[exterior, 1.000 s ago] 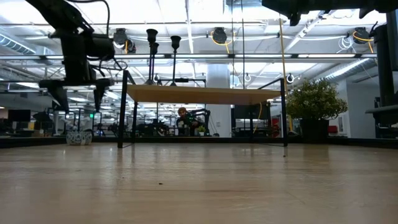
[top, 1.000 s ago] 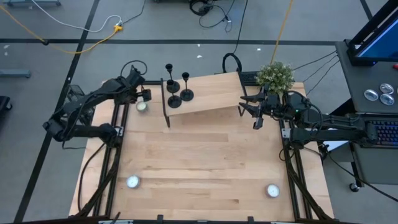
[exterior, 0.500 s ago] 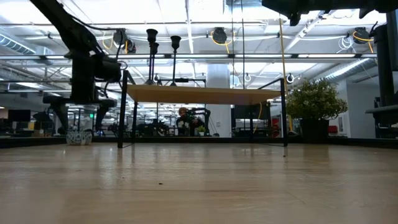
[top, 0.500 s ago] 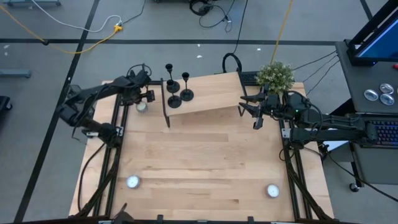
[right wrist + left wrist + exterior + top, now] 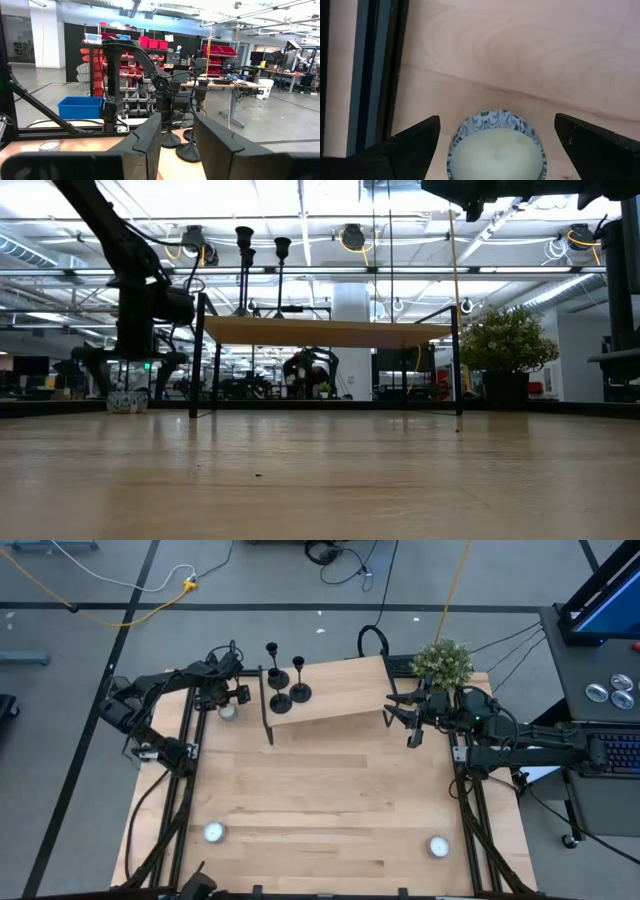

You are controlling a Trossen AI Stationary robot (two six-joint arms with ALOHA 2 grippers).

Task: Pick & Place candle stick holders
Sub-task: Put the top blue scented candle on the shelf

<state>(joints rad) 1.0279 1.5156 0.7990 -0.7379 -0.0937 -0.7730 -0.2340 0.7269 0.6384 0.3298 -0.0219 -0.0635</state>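
The three small black metal candle stick holders (image 5: 283, 682), each a round flat base with a thin upright stem and a little cup on top, stand close together at the left end of a low light-wood shelf on thin black legs (image 5: 340, 700), which sits at the far edge of the pale wooden worktop (image 5: 320, 810). In the low view they rise above the shelf top as slim vertical stems (image 5: 245, 270), so their long axis is straight up and a grasp would have to close across the stem from the side. The left hand (image 5: 228, 700) is the nearer of the two: it hangs low just beside the shelf's left end, its fingers spread wide, and its wrist view shows them straddling a small round blue-and-white patterned candle jar (image 5: 495, 147) on the worktop, not touching it and holding nothing. From there the holders lie up and to the robot's right, on the raised shelf. The right hand (image 5: 412, 718) waits at the shelf's opposite end, fingers narrowed with only a slim gap and nothing between them, looking along the shelf towards the holders (image 5: 185, 127).
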